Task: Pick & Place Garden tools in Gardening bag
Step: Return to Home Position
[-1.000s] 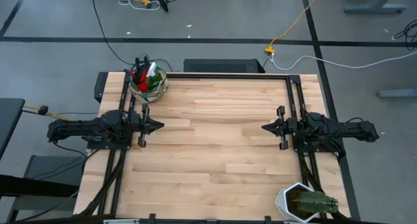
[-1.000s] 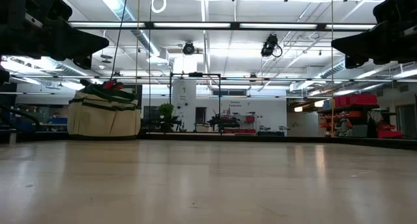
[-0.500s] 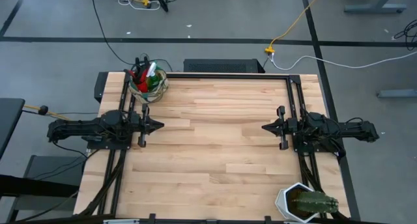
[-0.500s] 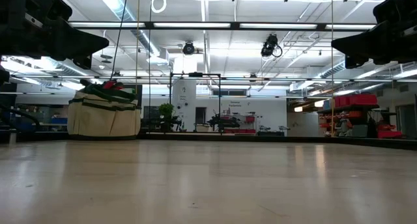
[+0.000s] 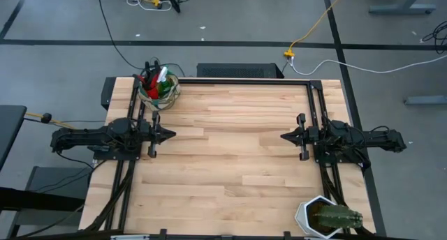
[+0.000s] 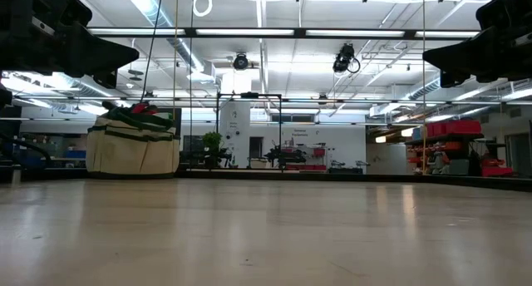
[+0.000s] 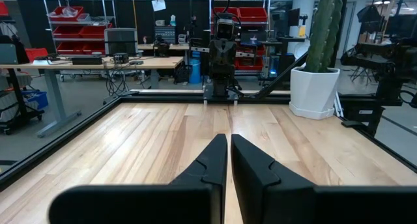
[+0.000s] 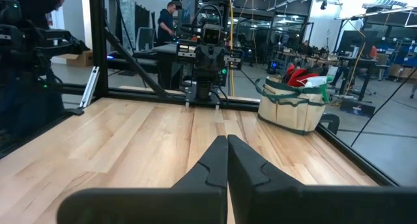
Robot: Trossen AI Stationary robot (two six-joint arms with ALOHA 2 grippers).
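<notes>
The beige gardening bag (image 5: 159,91) with green trim stands on its base at the table's far left corner, also seen in the low view (image 6: 133,146) and the right wrist view (image 8: 291,107). Garden tools (image 5: 156,80) stick out of its top: red, green and dark pieces. My left gripper (image 5: 172,135) hovers shut above the table's left side, pointing level toward the right, its fingertips together in its wrist view (image 7: 229,140). My right gripper (image 5: 283,137) hovers shut over the right side, facing it (image 8: 227,140). Neither touches anything.
A white pot with a green cactus (image 5: 328,217) stands at the table's near right corner, also in the left wrist view (image 7: 317,61). A black frame rail (image 5: 237,81) runs along the far edge. Bare wood (image 5: 230,149) lies between the grippers. A person stands in the room beyond (image 8: 171,19).
</notes>
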